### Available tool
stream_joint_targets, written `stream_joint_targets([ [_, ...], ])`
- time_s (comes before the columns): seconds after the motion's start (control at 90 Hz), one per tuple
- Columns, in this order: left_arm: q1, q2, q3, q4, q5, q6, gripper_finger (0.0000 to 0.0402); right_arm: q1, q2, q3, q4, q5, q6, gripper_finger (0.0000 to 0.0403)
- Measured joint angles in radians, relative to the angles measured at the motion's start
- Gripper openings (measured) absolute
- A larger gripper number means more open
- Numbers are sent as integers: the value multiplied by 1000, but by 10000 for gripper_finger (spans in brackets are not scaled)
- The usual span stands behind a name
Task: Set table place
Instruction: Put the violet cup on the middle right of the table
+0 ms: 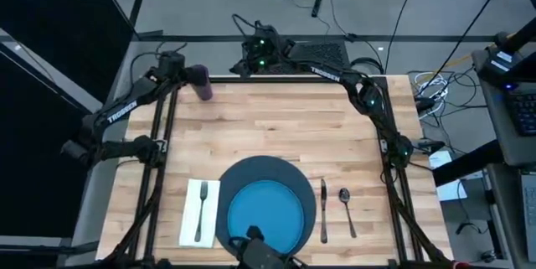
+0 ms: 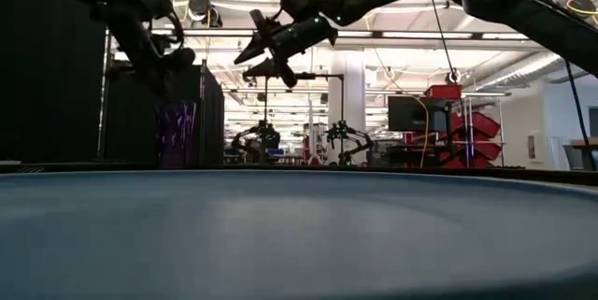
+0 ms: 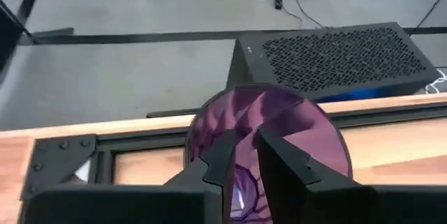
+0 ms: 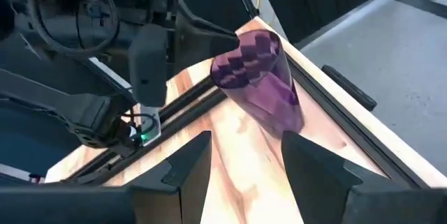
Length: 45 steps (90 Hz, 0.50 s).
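Two dark arms reach over the table point(image 1: 276, 126), both toward its far edge. The left gripper point(image 1: 186, 75) is at the far left corner, where the purple cup point(image 1: 202, 82) stands upright on the wood. From the left wrist, both fingertips show over the cup's open mouth, the fingers point(image 3: 279, 165) nearly together with no cup wall between them, so the claw does not pinch the rim. The low view shows the cup point(image 2: 177, 135) resting on the table with the left gripper point(image 2: 161, 62) just above it.

The right gripper point(image 1: 255, 59) hovers in the air over the middle of the far edge, to the right of the cup and apart from it. Its fingers point(image 4: 192, 161) are spread wide with nothing between them, the cup point(image 4: 262, 77) lying ahead of them. In the low view the same gripper point(image 2: 266, 57) hangs well above the table, jaws parted.

Near the front edge lies the rest of the setting. A dark round mat point(image 1: 272, 173) carries the blue plate point(image 1: 264, 214). Left of the mat a white napkin point(image 1: 191, 219) lies with the fork point(image 1: 202, 210) on top. Right of the mat lie the knife point(image 1: 323, 210) and, beside it, the spoon point(image 1: 346, 210).
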Motion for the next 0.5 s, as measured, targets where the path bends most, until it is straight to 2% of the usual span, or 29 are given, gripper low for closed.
stream_joint_targets([
  [0.256,0,-3,0,13,-30,10,47,0,0,0,-22,-3,-33,160],
  [0.5,0,-10,13,2,-50,93,47,0,0,0,-52,-3,-41,160],
])
